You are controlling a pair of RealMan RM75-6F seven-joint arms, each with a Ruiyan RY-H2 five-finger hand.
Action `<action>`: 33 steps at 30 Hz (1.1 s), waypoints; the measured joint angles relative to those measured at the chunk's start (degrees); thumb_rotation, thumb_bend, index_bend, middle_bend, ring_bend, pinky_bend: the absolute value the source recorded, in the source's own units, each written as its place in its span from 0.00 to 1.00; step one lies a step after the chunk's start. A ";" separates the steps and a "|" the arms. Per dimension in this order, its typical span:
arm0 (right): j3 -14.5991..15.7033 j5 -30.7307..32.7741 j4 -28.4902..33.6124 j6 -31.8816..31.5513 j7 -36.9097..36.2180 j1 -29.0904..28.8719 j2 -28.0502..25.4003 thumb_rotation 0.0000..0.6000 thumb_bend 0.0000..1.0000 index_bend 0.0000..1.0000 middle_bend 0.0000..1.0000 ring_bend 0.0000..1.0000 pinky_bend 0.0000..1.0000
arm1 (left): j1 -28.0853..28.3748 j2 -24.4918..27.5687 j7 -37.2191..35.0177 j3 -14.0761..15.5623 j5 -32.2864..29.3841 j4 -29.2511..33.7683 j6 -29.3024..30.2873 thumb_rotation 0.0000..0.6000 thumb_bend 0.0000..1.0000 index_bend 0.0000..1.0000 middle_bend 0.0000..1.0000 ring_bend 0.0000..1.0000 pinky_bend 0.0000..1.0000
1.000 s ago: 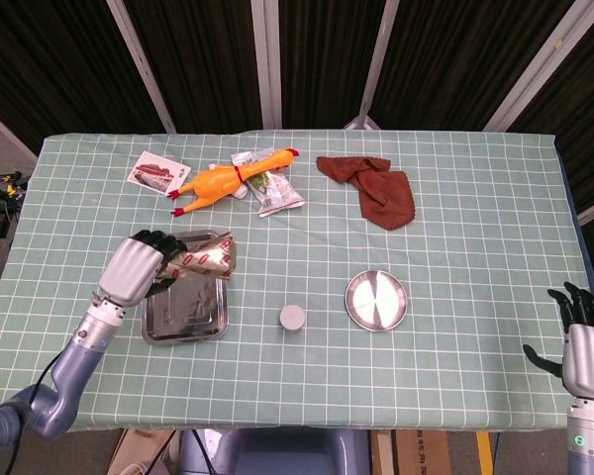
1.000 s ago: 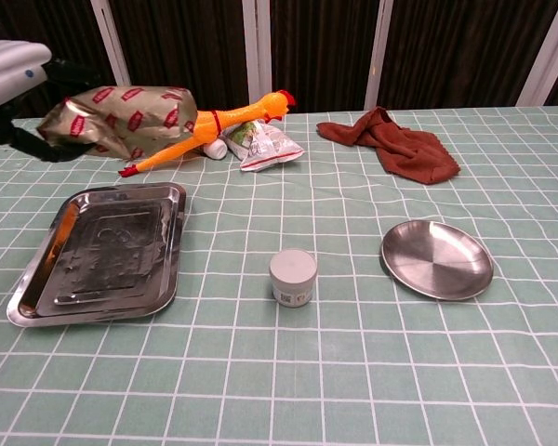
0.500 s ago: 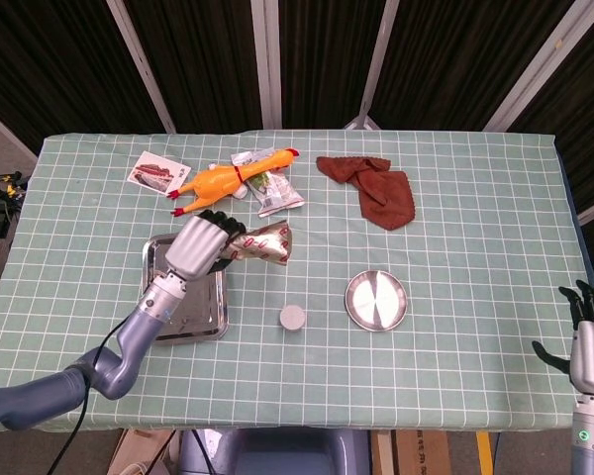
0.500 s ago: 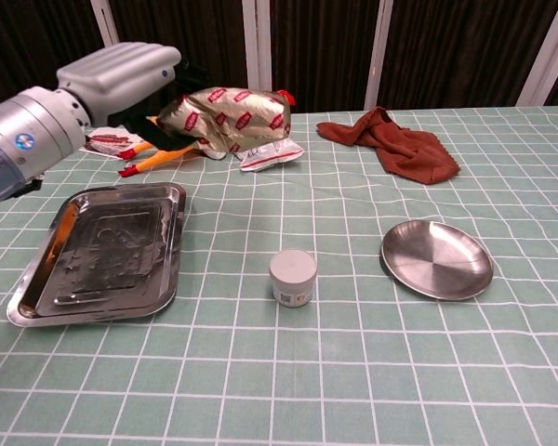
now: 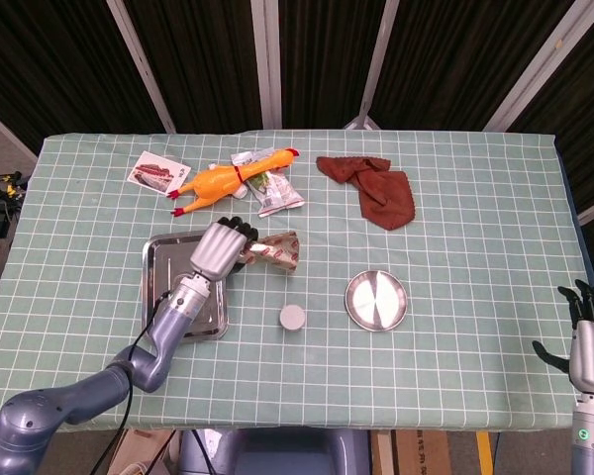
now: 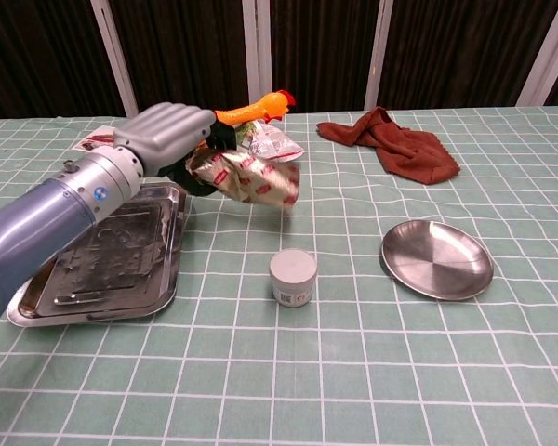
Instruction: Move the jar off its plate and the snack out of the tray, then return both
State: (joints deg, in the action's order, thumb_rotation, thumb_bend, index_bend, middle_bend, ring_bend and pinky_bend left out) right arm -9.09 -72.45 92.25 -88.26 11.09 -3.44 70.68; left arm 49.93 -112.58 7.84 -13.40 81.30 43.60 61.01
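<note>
Above the tray's (image 5: pixel 158 307) right edge, left hand (image 5: pixel 221 249) with fingers (image 6: pixel 172 119) curled round one end of the snack packet (image 6: pixel 253 177), holding it in the air, packet sticking out rightward past the tray. Right of the tray, on the surface (image 5: pixel 455 208), small white jar (image 6: pixel 293 277) standing upright, apart from its round plate (image 6: pixel 437 259), which sits further right. Behind the tray, a rubber chicken (image 5: pixel 223 178), a crumpled wrapper (image 5: pixel 272 188), a small card (image 5: pixel 158 170). Well right of the tray, toward the back, a brown cloth (image 5: pixel 374 188). Far right of the tray, off the surface's near corner, right hand (image 5: pixel 589 341), fingers spread apart and holding nothing.
</note>
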 measured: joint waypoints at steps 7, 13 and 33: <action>-0.09 -0.30 0.40 -0.24 -0.04 0.31 -0.29 1.00 0.13 0.24 0.14 0.12 0.00 | 0.90 -4.11 0.35 0.27 -2.72 -4.00 -4.59 1.00 0.26 0.37 0.23 0.10 0.25; -0.09 -0.52 0.66 -0.20 -0.13 0.47 -0.45 1.00 0.13 0.24 0.14 0.12 0.00 | 1.08 -4.14 2.25 0.70 -3.21 -3.24 -5.58 1.00 0.20 0.34 0.17 0.05 0.20; 1.15 -1.70 2.56 2.02 -0.05 0.35 -0.91 1.00 0.13 0.24 0.14 0.12 0.00 | -4.95 15.83 8.00 -2.42 -5.09 30.66 3.04 1.00 0.17 0.29 0.11 0.01 0.17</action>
State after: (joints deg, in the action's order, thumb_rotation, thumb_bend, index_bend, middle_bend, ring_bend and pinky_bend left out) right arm -7.94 -74.15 94.81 -86.24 11.04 -3.10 69.77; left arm 44.98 -96.75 15.84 -15.83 76.21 74.26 64.05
